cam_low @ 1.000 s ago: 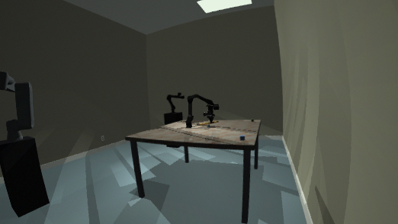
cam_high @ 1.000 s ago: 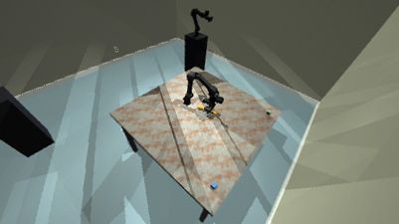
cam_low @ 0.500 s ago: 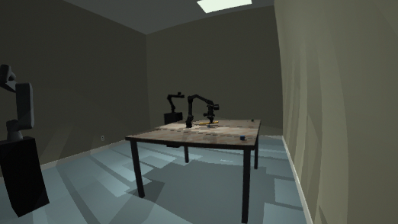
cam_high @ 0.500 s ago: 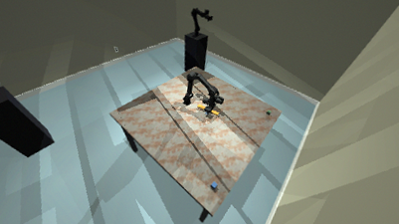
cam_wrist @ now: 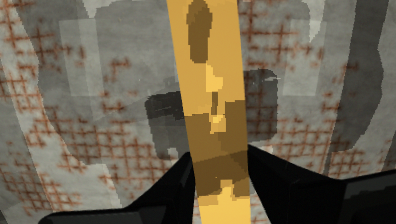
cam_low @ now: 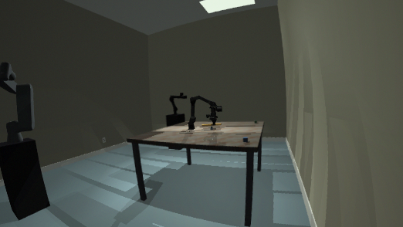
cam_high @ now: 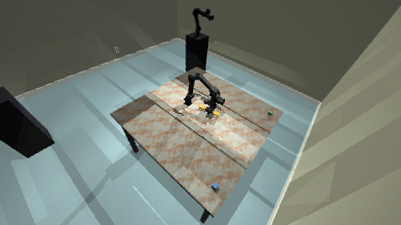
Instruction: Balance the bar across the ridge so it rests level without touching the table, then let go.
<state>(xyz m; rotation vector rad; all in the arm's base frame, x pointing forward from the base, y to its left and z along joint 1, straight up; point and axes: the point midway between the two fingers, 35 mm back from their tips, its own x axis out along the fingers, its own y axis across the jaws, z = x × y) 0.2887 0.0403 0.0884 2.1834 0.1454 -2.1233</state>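
Observation:
The yellow bar [cam_high: 216, 113] [cam_low: 206, 124] [cam_wrist: 215, 50] is held crosswise in my gripper [cam_high: 210, 111] [cam_low: 214, 123] [cam_wrist: 218, 154], which is shut on it. In the wrist view the bar runs from top to bottom between the two black fingers. In the exterior view it looks close to level and a little above the table top. A small dark shape [cam_low: 211, 127] shows under the bar there, perhaps the ridge. In the wrist view dark patches show on both sides beneath the bar; I cannot tell ridge from shadow, nor whether the bar touches the ridge.
A blue cube [cam_high: 215, 186] [cam_low: 245, 140] sits near the table's front right corner. A small green object [cam_high: 270, 113] [cam_low: 255, 122] is near the far right corner. Other arms stand on black pedestals [cam_high: 196, 53] [cam_low: 23, 177] off the table [cam_high: 173, 146] [cam_low: 170, 140].

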